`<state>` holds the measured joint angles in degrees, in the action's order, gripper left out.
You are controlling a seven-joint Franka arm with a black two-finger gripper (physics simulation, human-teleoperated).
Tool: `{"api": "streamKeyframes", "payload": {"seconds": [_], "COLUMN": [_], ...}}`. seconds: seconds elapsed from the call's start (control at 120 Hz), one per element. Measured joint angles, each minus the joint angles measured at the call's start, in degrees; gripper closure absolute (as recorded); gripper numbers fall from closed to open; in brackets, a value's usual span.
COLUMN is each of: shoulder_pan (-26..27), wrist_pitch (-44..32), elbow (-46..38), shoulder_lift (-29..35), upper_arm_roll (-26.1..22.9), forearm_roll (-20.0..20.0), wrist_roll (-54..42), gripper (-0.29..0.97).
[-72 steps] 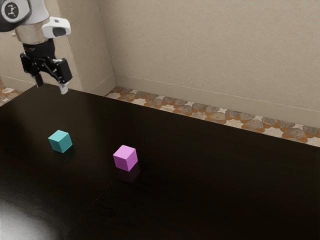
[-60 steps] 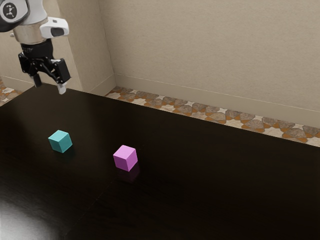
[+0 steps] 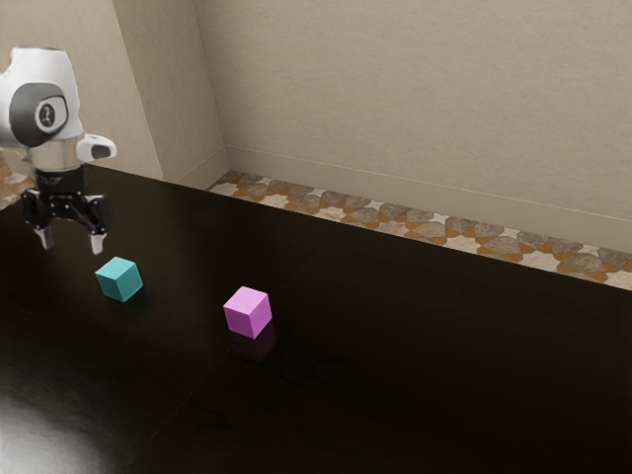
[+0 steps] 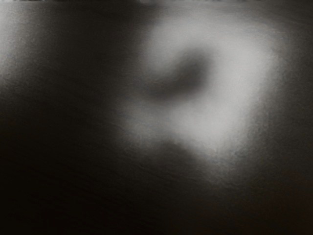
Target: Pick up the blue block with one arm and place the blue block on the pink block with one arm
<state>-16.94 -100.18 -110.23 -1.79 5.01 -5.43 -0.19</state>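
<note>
1 wall (image 3: 415, 89): beige, matte, plain; pale skirting at base.
1 table (image 3: 395, 375): dark, glossy, faint wood grain, flat top; dimly mirrors pink block. Wrist view: dark top w/ pale blurry glare (image 4: 210, 107).
1 floor strip (image 3: 444, 232): orange/grey/cream patterned tiles, betw. wall & table.
1 arm (image 3: 39, 109): white rounded shell, black round joint cap; at ext. view's left edge.
1 gripper (image 3: 69, 240): black, 2 fingers w/ pale tips, spread apart, nothing betw. them; points down, just up-left of blue block in ext. view, not touching it.
1 blue block (image 3: 118, 278): teal cube, matte, sharp edges; flat on table, untouched.
1 pink block (image 3: 247, 312): cube, matte; flat on table, apart from blue block, toward ext. view's right; top bare.
</note>
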Motion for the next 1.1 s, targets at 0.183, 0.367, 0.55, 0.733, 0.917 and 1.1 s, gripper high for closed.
{"api": "streamKeyframes", "payload": {"seconds": [0.183,0.367,0.55,0.733,0.917,1.1], "shoulder_pan": [-2.7,-4.5,-4.9,-5.9,-7.0,-7.1], "wrist_pitch": [-8.9,-16.0,-23.4,-33.4,-39.9,-43.0], "elbow": [0.0,0.4,0.4,0.1,0.3,1.7], "shoulder_lift": [-7.5,-12.5,-15.7,-18.4,-20.5,-23.1], "upper_arm_roll": [0.0,-0.1,-0.1,0.0,-0.1,-0.4], "forearm_roll": [-0.3,-0.2,-0.1,-0.6,0.6,1.9], "wrist_roll": [-1.0,-4.0,-7.4,-11.0,-15.4,-19.6], "gripper": [0.0,0.0,0.0,0.0,0.0,0.0]}}
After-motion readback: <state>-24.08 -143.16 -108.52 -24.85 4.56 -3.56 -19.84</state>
